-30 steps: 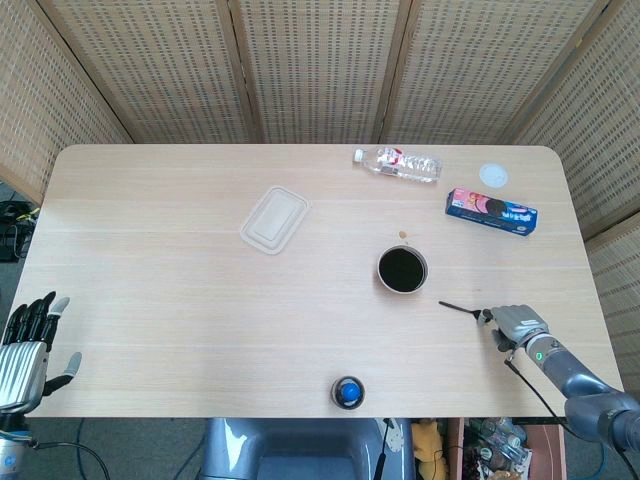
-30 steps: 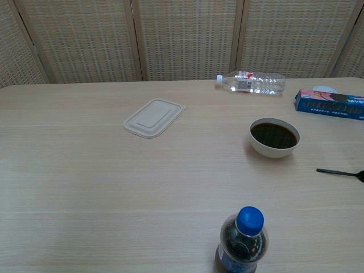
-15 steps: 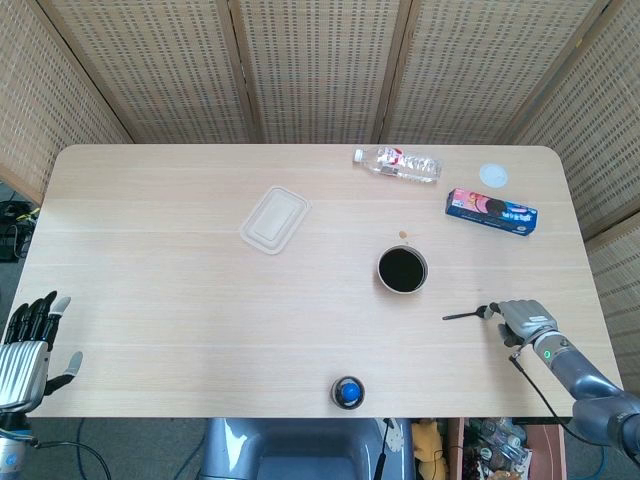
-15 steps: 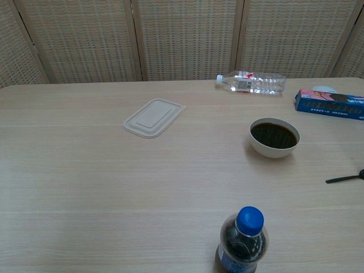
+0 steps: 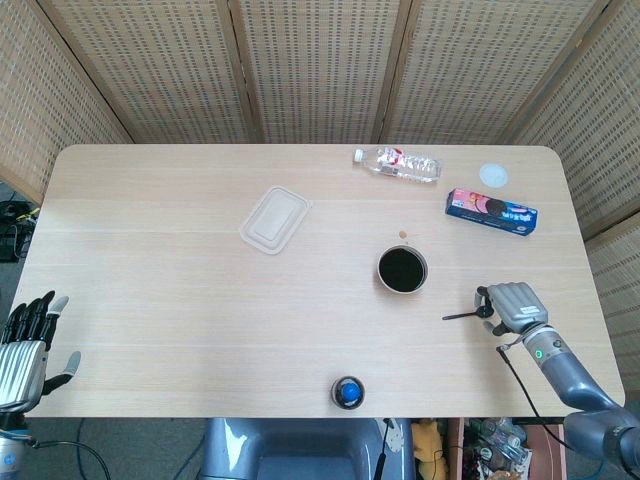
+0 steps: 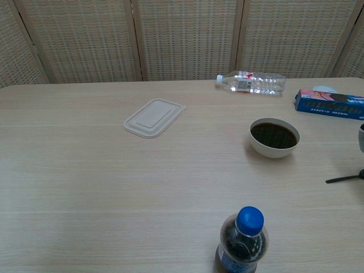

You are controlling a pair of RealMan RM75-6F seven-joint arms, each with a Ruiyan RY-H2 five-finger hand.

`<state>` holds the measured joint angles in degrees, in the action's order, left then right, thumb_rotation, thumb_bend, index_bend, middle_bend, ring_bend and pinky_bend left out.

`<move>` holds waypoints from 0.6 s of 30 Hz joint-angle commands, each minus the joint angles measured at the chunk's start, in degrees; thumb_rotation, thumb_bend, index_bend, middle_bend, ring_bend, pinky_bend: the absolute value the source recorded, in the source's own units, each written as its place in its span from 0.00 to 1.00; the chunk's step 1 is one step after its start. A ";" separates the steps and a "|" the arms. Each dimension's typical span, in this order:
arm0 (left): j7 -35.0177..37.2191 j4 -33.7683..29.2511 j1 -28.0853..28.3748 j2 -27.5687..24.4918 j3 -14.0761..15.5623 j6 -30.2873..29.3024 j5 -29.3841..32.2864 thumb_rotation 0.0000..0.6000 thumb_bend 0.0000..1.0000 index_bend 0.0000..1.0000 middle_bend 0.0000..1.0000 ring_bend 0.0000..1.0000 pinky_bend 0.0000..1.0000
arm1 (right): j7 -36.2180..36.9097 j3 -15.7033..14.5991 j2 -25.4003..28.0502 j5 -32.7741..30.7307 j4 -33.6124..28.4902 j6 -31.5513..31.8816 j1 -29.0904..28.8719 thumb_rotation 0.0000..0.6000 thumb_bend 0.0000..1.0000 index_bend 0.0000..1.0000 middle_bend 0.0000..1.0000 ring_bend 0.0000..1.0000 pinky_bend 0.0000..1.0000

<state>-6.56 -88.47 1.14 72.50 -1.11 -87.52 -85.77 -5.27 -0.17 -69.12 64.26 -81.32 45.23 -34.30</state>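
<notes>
Right hand (image 5: 513, 305) at a thin black utensil (image 5: 461, 316) on the right side of the table (image 5: 180, 300), near the bowl.

In the head view the right hand lies at the utensil's right end with its fingers bent over it, but whether they actually grip it cannot be told; the utensil lies flat, pointing left, just right of and nearer than the bowl of dark liquid (image 5: 402, 269). The left hand (image 5: 27, 345) hangs off the near left corner with fingers apart, holding nothing. A blue-capped dark bottle (image 6: 243, 242) stands at the near edge; a flat lid (image 5: 274, 219) lies left of centre; a clear bottle (image 5: 397, 163) on its side, a blue packet (image 5: 491, 211) and a small white disc (image 5: 493, 175) sit far right.
</notes>
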 commanded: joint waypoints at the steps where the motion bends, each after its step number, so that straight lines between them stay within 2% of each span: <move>1: 0.28 0.22 -0.10 -0.12 -0.09 -0.19 0.10 1.00 0.37 0.02 0.00 0.00 0.00 | -2.58 1.77 -2.20 0.20 -1.58 5.33 1.68 1.00 0.43 0.48 0.47 0.53 0.83; 7: 1.15 0.78 -0.17 -0.26 -0.21 -0.51 -0.02 1.00 0.37 0.02 0.00 0.00 0.00 | -4.95 2.83 -5.33 1.09 -1.26 10.19 2.87 1.00 0.42 0.48 0.30 0.26 0.29; 9: 1.36 0.94 -0.20 -0.41 -0.34 -0.75 -0.07 1.00 0.37 0.02 0.00 0.00 0.00 | -5.43 2.96 -6.21 1.59 -0.93 11.03 3.07 1.00 0.42 0.48 0.26 0.20 0.18; 18: 2.73 1.80 -0.26 -1.37 -0.98 -1.67 -0.17 1.00 0.37 0.02 0.00 0.00 0.00 | -5.52 3.35 -12.28 4.56 5.08 13.88 4.09 1.00 0.42 0.51 0.22 0.12 0.12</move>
<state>-3.85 -86.69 0.89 71.15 -2.07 -89.16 -85.95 -10.87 3.09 -80.50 68.29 -77.22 58.79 -30.45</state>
